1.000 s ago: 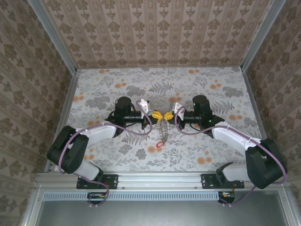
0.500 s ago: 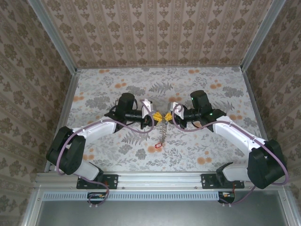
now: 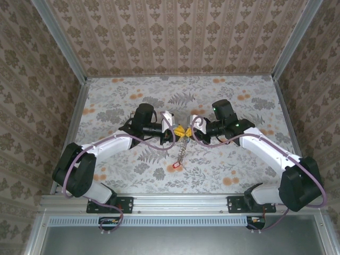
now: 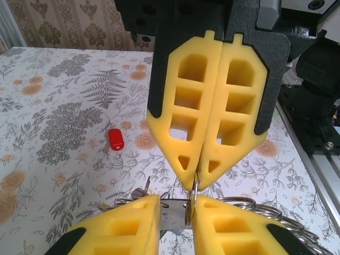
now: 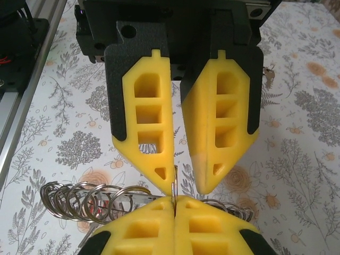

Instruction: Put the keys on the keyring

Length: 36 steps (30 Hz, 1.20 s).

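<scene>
Over the middle of the table my two grippers meet tip to tip. My right gripper [image 3: 187, 129] [image 5: 174, 204] is shut on a thin metal ring [image 5: 173, 183], which stands upright in its pads. My left gripper [image 3: 177, 129] [image 4: 175, 212] faces it with its jaws a narrow gap apart. That ring [image 4: 194, 197] and a flat grey key [image 4: 174, 218] sit in the gap. The keyring [image 3: 183, 149], a bunch of rings and grey keys [image 5: 79, 201], hangs from the grippers to the table. A red-tagged key [image 3: 176, 166] [image 4: 115, 139] lies at its lower end.
A floral cloth [image 3: 239, 106] covers the table. Patterned walls close in the left, back and right sides. An aluminium rail [image 3: 180, 202] runs along the near edge by the arm bases, and there is free table on both sides of the grippers.
The left jaws have parted slightly. Both grippers have stayed in nearly the same place. The hanging keys and the red tag have slid slightly left and nearer.
</scene>
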Each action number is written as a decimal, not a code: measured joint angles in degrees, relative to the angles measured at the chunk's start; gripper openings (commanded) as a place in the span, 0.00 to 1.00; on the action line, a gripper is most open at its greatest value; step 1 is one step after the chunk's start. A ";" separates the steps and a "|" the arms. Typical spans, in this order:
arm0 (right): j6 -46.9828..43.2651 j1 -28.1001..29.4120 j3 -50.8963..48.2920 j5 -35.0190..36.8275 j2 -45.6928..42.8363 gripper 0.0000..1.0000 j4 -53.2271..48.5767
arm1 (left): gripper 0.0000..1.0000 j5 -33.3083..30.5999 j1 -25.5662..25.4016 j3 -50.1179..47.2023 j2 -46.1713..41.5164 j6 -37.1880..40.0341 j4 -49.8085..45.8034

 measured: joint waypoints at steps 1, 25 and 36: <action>-0.11 0.09 0.26 0.24 0.20 0.00 -0.39 | 0.09 0.07 0.00 0.04 0.00 0.37 -0.26; 9.92 -2.27 -10.43 -2.93 -0.39 0.05 21.75 | 0.00 -0.02 0.46 -10.21 4.57 -19.17 31.91; 9.27 -2.82 -8.68 -3.69 -0.61 0.00 18.82 | 0.06 0.13 0.76 -10.29 4.72 -19.65 33.59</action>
